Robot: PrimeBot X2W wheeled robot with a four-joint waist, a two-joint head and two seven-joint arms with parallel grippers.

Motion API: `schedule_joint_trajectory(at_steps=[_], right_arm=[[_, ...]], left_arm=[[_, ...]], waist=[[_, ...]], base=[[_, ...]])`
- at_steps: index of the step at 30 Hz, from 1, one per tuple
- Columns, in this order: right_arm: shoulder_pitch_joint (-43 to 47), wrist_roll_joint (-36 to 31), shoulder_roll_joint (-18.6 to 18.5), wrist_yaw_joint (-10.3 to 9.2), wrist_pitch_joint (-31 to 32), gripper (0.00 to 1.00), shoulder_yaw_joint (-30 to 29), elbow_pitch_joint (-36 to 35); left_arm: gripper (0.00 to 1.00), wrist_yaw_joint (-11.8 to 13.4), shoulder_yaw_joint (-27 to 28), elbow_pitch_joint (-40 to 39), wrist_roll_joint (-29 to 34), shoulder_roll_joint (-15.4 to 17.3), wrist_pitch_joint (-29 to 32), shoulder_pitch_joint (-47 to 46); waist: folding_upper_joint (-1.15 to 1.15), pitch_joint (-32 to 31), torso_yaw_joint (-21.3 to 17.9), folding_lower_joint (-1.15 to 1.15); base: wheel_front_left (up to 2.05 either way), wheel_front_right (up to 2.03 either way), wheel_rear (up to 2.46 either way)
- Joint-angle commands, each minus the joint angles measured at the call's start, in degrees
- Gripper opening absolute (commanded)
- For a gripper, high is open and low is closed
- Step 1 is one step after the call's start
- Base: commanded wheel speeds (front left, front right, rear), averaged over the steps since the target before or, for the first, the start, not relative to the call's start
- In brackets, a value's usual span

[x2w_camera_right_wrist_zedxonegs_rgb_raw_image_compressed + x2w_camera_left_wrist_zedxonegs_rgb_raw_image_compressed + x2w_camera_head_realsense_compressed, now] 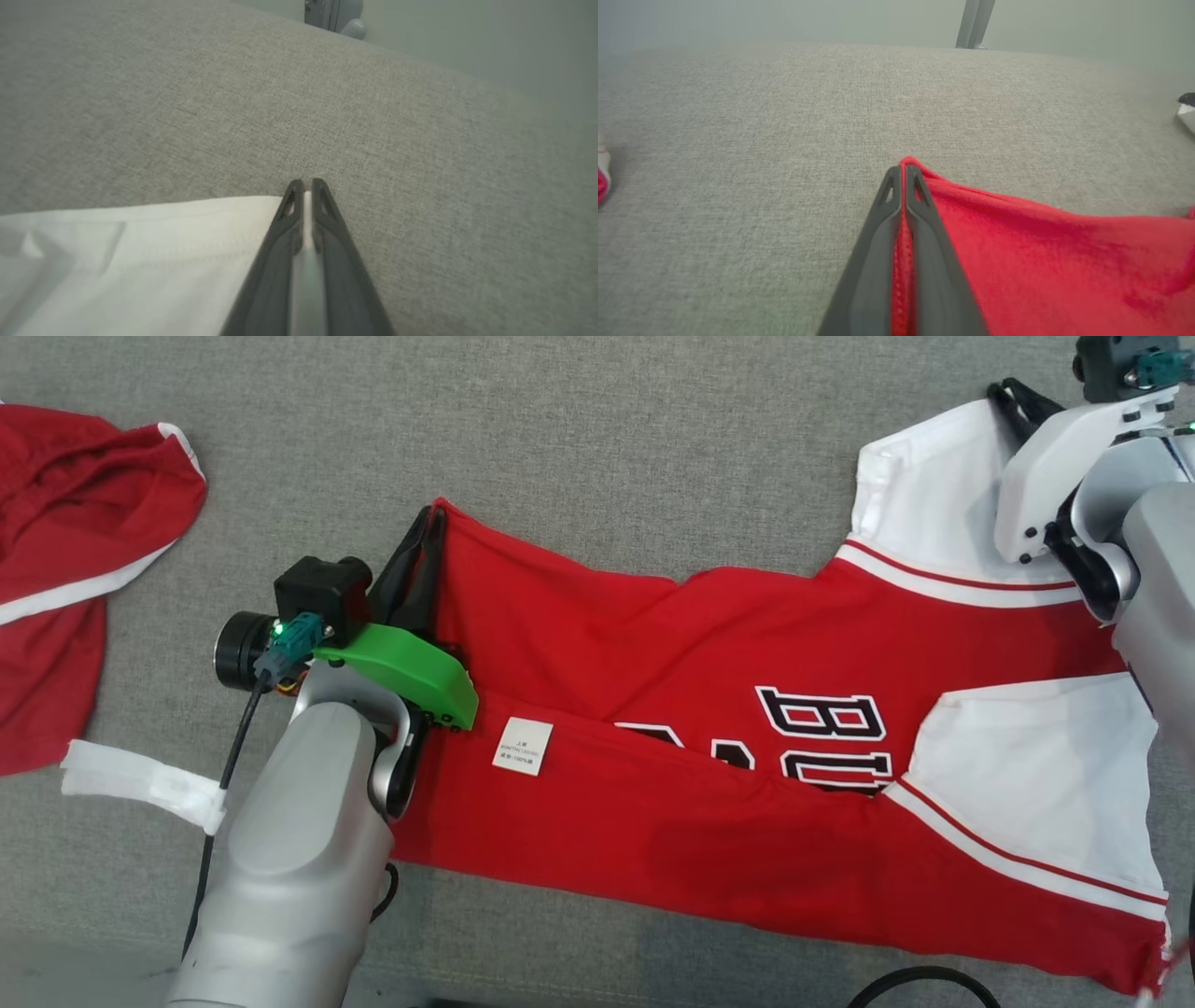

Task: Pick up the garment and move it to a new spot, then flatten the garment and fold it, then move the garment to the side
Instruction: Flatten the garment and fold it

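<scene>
The garment [709, 644] is a red jersey with white sleeves and black-and-white lettering, spread across the grey cloth surface. Its lower half is folded up over the front, and a white label [523, 745] shows on the fold. My left gripper [431, 523] is shut on the jersey's red far-left corner [910, 164]; red cloth runs between its fingers [924, 224]. My right gripper [1006, 390] is shut on the far corner of the white sleeve [924, 485]. In the right wrist view the white cloth [140, 252] is pinched between the dark fingers [280, 233].
A second red garment with white trim [65, 560] lies crumpled at the left edge, with a white strip [140, 784] below it. The grey surface [607, 429] stretches beyond the jersey. A black cable [920, 985] curls at the bottom edge.
</scene>
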Motion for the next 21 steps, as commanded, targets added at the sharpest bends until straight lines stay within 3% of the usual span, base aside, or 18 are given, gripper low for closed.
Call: schedule_joint_trajectory(at_steps=[1, 10, 21], right_arm=[[0.42, -1.01, -0.93, -0.15, -0.85, 0.0, 0.53, 1.61], [-3.16, -2.71, 0.33, -0.14, -12.07, 0.0, -1.7, 7.24], [1.25, 0.14, 4.0, -0.14, -16.82, 0.0, -1.44, 5.62]], left_arm=[[0.0, 0.46, 0.55, 0.08, -0.14, 0.11, 0.0, -1.1], [0.0, 1.83, 4.36, 0.41, 2.45, 0.13, -0.01, -0.89], [0.0, 0.32, 8.33, -0.11, 5.63, 0.24, 0.0, 3.7]], waist=[[0.0, 0.24, -0.22, 0.0], [0.0, -1.29, -1.95, 0.0], [0.0, -7.27, -5.09, 0.0]], base=[[0.0, 0.0, 0.0], [0.0, 0.0, 0.0], [0.0, 0.0, 0.0]])
